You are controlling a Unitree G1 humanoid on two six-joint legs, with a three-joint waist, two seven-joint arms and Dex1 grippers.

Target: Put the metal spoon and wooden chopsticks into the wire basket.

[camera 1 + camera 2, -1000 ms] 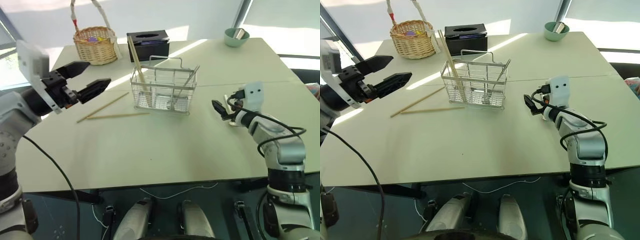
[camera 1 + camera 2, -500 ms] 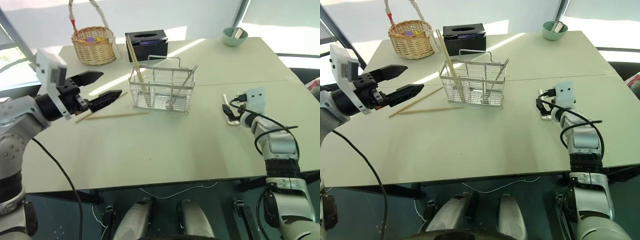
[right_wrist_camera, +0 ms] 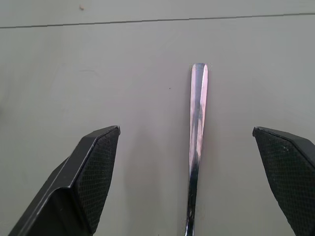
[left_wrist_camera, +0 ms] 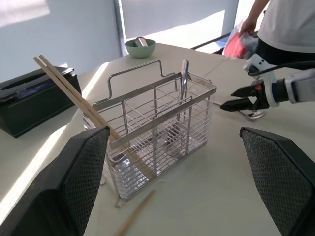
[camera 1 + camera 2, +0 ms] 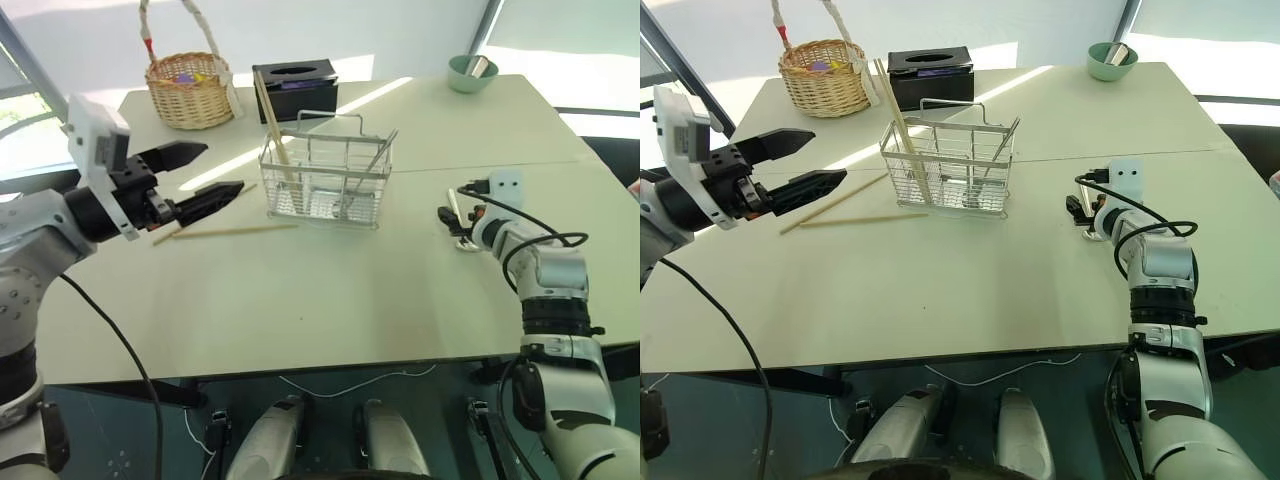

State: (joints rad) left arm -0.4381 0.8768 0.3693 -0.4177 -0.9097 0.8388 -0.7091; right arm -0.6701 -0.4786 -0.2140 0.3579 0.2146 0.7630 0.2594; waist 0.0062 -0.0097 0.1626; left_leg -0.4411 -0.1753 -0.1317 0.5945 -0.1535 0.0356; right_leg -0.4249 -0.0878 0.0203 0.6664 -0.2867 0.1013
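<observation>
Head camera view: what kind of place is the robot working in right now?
Probably an indoor test or demo room staged as a dining setup. A large pale table stands by bright blinded windows, holding a wire basket, wicker basket, black tissue box and green bowl; a person stands nearby.

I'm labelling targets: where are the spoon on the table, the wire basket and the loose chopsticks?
spoon (image 3: 198, 123): right wrist view, mid-handle.
wire basket (image 5: 325, 192): left eye view, front grid.
loose chopsticks (image 5: 240, 230): left eye view, shaft on table.

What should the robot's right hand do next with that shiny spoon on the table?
Probably lower the right gripper and close its jaws on the metal spoon. The jaws are open on either side of the handle, and the spoon lies flat on the table, outside the wire basket.
</observation>
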